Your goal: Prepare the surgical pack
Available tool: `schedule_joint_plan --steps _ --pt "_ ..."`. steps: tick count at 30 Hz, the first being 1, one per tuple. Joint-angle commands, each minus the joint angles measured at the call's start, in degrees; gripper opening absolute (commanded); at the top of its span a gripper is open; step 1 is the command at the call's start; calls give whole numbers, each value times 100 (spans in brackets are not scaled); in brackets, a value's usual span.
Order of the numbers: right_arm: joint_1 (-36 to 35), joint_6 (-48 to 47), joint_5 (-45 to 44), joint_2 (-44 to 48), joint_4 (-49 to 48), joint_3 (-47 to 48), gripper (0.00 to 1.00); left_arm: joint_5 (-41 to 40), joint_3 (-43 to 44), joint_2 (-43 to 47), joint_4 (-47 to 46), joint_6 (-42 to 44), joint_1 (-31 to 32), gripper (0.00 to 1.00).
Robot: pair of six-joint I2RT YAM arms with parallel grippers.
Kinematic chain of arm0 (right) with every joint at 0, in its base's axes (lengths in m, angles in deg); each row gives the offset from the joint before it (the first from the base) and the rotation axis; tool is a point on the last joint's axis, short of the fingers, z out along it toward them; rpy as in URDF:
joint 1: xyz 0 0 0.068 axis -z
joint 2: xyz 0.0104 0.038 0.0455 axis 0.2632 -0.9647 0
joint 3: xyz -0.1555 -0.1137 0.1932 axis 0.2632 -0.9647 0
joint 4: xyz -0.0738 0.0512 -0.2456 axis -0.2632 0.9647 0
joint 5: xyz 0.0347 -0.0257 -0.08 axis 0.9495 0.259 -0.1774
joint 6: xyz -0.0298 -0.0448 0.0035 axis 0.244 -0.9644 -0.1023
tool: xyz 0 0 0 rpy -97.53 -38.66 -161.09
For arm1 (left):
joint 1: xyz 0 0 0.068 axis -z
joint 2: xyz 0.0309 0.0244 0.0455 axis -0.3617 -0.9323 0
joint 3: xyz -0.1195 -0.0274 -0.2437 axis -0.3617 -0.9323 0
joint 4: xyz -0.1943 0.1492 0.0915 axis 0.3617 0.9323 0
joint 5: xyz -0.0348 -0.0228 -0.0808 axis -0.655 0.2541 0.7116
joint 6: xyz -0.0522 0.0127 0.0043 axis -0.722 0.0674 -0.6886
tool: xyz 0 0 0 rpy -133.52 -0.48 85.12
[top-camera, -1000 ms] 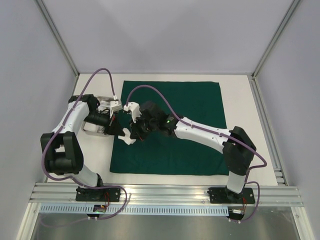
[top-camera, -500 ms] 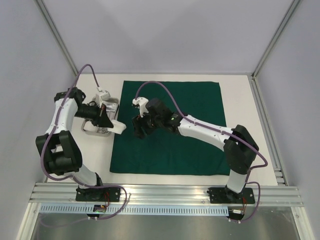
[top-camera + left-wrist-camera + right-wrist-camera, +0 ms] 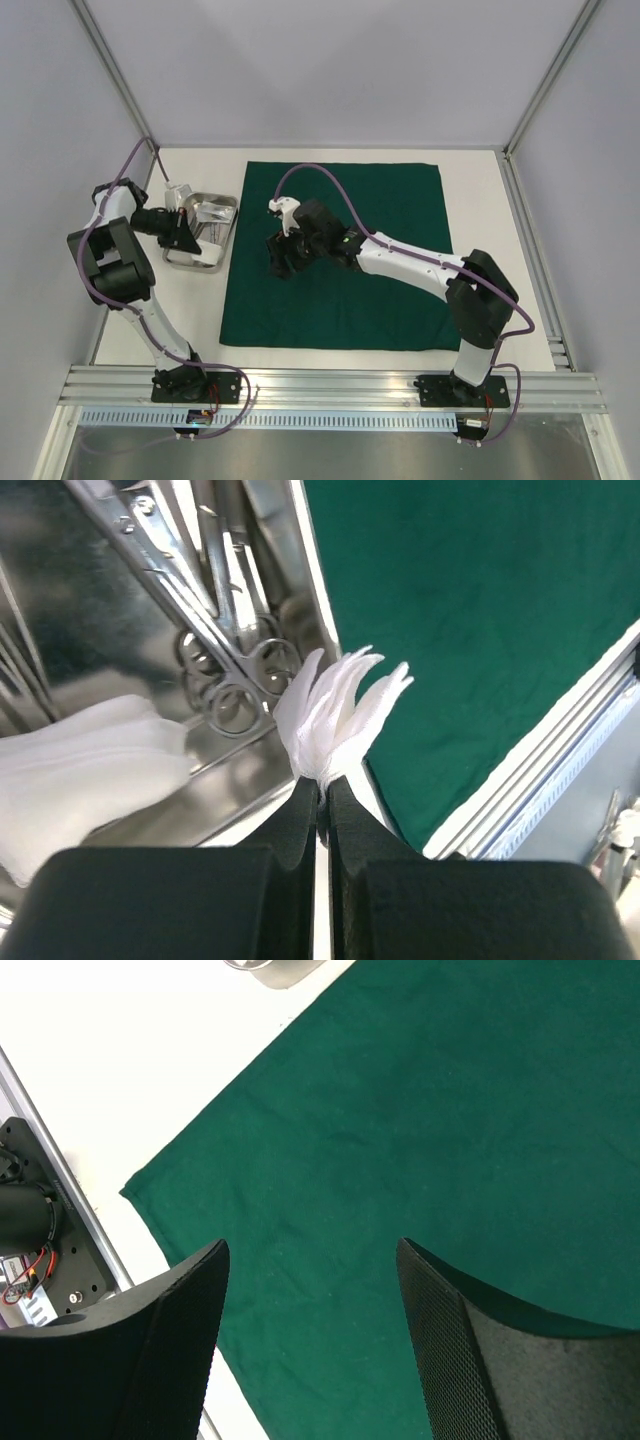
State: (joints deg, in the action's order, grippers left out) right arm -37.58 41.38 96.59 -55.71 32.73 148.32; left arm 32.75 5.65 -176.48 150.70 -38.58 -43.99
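Note:
The dark green cloth (image 3: 350, 260) of the surgical pack lies spread flat on the table. Left of it stands the shiny steel tray (image 3: 222, 206). My left gripper (image 3: 186, 229) hovers over the tray, shut on a bunch of white gauze (image 3: 338, 708) that fans out past its fingertips. In the left wrist view the tray (image 3: 90, 610) holds slim metal instruments (image 3: 222, 650) with ring handles and another white gauze pad (image 3: 85, 770). My right gripper (image 3: 280, 256) hangs above the cloth's left part, open, with only green cloth (image 3: 420, 1120) between its fingers (image 3: 180, 1310).
The cloth's near-left corner (image 3: 135, 1192) and bare white table show in the right wrist view, with the left arm's base (image 3: 30, 1230) beyond. A metal rail (image 3: 330, 385) runs along the near edge. Grey walls enclose the table.
My right gripper has opened and let go of the gauze, staying over the cloth. My left gripper has carried the gauze leftwards from the cloth's edge to above the tray.

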Motion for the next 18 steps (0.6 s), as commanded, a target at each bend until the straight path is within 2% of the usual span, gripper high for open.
schedule_joint_plan --steps 1,13,16,18 --pt "-25 69 71 175 -208 -50 70 11 394 -199 -152 -364 -68 0" --pt "-16 69 107 123 -217 -24 70 -226 491 -850 -451 -681 -77 0" --pt "-16 78 142 96 -217 -6 70 -348 439 -868 -617 -760 -68 5" --pt "-16 87 150 105 -217 -6 70 -445 395 -763 -723 -830 -68 18"
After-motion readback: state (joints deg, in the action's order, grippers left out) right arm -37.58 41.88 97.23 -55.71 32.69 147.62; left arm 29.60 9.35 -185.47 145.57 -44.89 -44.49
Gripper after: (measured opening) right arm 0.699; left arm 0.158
